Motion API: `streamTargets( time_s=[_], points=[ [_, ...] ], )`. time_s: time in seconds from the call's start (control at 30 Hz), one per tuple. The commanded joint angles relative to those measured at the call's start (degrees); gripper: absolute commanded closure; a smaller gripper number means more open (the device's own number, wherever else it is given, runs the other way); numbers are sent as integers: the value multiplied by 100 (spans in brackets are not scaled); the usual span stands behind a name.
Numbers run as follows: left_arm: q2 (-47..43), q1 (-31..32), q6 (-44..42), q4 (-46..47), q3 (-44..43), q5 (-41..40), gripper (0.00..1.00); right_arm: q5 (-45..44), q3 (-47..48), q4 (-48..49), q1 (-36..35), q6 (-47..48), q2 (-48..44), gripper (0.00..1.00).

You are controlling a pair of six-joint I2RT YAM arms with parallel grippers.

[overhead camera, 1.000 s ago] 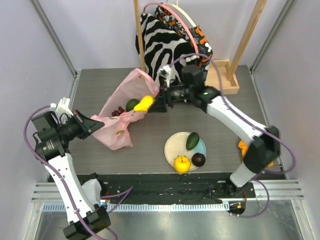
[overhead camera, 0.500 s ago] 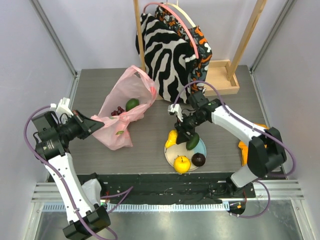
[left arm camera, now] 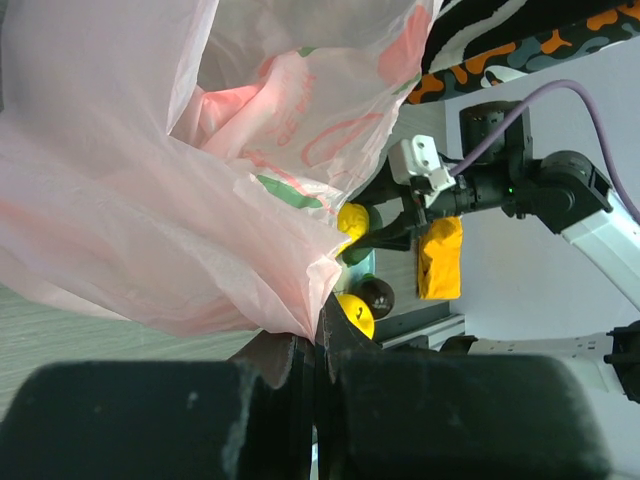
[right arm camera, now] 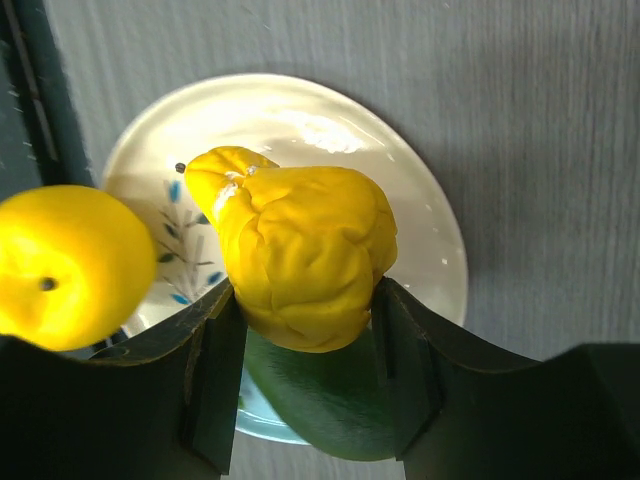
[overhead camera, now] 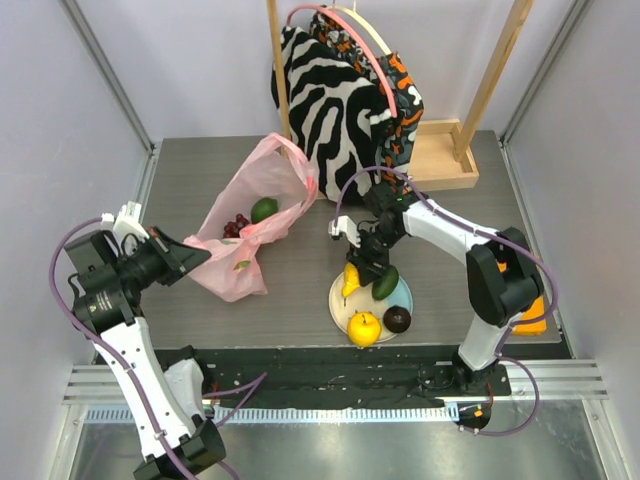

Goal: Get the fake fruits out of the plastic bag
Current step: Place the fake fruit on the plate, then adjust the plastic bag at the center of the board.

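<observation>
Right gripper [overhead camera: 361,264] clasps the yellow pear [right arm camera: 300,250] over the plate [right arm camera: 420,230], beside the avocado [right arm camera: 310,405]; best lowered before opening gently. Left gripper [left arm camera: 315,352] pinches the plastic bag [overhead camera: 240,215], well left of the plate, lime [overhead camera: 264,209] inside.

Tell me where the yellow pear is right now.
Top view, centre-right: the yellow pear is held in the right gripper over the plate's left rim, beside the avocado.
</observation>
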State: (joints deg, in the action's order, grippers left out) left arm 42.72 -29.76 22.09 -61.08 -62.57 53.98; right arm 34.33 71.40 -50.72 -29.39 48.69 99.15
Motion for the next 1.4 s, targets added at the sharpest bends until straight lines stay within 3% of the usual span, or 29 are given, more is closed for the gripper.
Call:
streamTargets(
  time_s=[0.0, 0.23, 0.4, 0.5, 0.53, 0.63, 0.73, 0.83, 0.97, 1.0, 1.13, 1.3, 1.37],
  points=[
    [-36, -48, -38, -53, -203, 16, 100, -514, 410, -61, 38, 422, 244, 52],
    [-9, -48, -64, -62, -186, 34, 100, -919, 516, -61, 30, 642, 316, 42],
    [-9, -39, -38, 17, -89, 104, 100, -875, 480, -131, 38, 906, 113, 26],
    [43, -39, -55, 26, -98, 122, 100, -542, 786, -517, 38, 1002, 51, 11],
    [61, -39, -81, 26, -98, 148, 100, -271, 962, -709, 30, 1037, 60, 1],
    [87, -39, -178, -18, -89, 148, 100, 353, 1911, -1361, 21, 689, -1, 0],
    [96, -48, -266, -132, -19, 96, 100, 1057, 2808, -1336, -102, -92, -133, 4],
    [88, -48, -319, -368, 16, 52, 100, 1103, 3100, -258, -357, -1504, -343, 11],
    [96, -39, 50, -554, 78, 69, 100, 945, 2837, 2137, -690, -3105, -476, 32],
    [79, -39, 50, -580, 87, 52, 100, 718, 2636, 2571, -761, -3346, -467, 37],
    [61, -39, -187, -799, 192, -89, 100, -240, 2388, 4635, -1489, -4225, 15, 41],
    [44, -39, -476, -1011, 236, 7, 100, -1628, 2748, 5308, -1904, -4860, 1078, 58],
    [35, -39, -547, -1090, 184, 52, 100, -1867, 2722, 5275, -2000, -4860, 1430, 73]
  ],
)
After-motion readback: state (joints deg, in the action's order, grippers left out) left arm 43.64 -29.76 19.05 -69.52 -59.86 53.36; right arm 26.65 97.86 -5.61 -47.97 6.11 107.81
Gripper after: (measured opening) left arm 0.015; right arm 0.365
